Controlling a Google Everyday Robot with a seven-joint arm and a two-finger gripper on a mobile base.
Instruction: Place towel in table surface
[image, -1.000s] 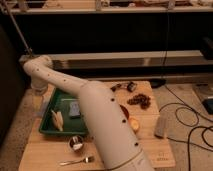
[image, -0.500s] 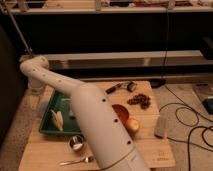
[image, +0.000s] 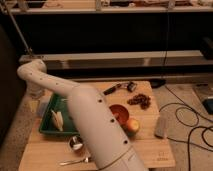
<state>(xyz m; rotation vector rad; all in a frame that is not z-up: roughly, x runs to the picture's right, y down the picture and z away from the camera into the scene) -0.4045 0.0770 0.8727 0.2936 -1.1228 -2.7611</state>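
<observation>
fingers (image: 35, 93): spread, at table surface (image: 150, 145) left edge | beside green tray (image: 47, 131)

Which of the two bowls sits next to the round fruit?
The orange bowl, right of the arm; the small metal bowl stands in front of the green tray. The gripper hangs left of the tray.

1. The arm (image: 95, 125) hides the green tray's (image: 48, 131) right half and a strip of the counter (image: 150, 145) beside the tray.
2. The end effector (image: 35, 94), at the tray's left end, is blurred.
3. Below the tray, the frame's bottom edge cuts off the arm.
</observation>
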